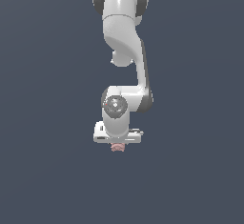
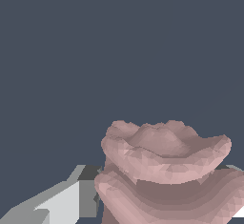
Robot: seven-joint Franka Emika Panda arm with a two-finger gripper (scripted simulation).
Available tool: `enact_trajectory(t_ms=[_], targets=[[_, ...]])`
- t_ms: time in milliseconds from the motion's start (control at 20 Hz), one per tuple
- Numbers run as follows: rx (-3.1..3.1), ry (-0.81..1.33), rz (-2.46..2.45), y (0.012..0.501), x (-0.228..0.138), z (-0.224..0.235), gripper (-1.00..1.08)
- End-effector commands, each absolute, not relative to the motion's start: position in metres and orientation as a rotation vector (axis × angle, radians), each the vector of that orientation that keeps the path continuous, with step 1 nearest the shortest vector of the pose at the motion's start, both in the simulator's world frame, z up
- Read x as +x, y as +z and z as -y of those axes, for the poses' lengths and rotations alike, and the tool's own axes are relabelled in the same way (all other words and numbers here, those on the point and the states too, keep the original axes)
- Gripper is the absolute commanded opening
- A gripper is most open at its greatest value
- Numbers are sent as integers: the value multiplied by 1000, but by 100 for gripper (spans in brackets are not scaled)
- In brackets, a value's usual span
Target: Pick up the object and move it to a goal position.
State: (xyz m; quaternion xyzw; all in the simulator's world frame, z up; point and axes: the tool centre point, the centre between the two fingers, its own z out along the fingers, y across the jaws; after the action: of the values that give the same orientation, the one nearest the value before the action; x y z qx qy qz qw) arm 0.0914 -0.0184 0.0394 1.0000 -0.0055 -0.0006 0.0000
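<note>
White and blocky, the gripper point(image 1: 117, 144) hangs at the low end of the Panda arm point(image 1: 125, 51), its wide hand body level and broadside to the exterior view. Just under that body, touching its underside at the middle, sits the object point(image 1: 117, 147), a small pale pink lump far narrower than the hand above it. Only its lower part shows there; the fingers themselves are hidden behind the hand body and the lump, so from this side their spacing cannot be read.

The wrist view fills in more. There the object point(image 2: 164, 170) looms large and close, a stack of pink ridges like a coil, with a scalloped upper rim and darker grooves between the bands. A grey and white finger point(image 2: 62, 201) presses flat against one flank of the lump, and a sliver of white at the opposite flank marks the other finger. The claw is pinching the object between its two fingers, with the lump sitting squarely in the gap.

Outward from the gripper, the wrist joint shows as a round grey disc directly above the hand, and the arm rises from it in a bend up to the shoulder at the frame's top. Around the arm lies a plain dark slate-blue background point(image 1: 43, 170), with no visible surface line under the object.
</note>
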Motion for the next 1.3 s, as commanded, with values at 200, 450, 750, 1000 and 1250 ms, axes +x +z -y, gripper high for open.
enact_trajectory(t_ms=[200, 450, 750, 1000, 1250], targets=[[3142, 0, 17, 40, 92, 18, -100], [3142, 0, 17, 40, 92, 18, -100], [3142, 0, 17, 42, 88, 17, -100], [3142, 0, 17, 48, 78, 14, -100], [3142, 0, 17, 58, 61, 8, -100]])
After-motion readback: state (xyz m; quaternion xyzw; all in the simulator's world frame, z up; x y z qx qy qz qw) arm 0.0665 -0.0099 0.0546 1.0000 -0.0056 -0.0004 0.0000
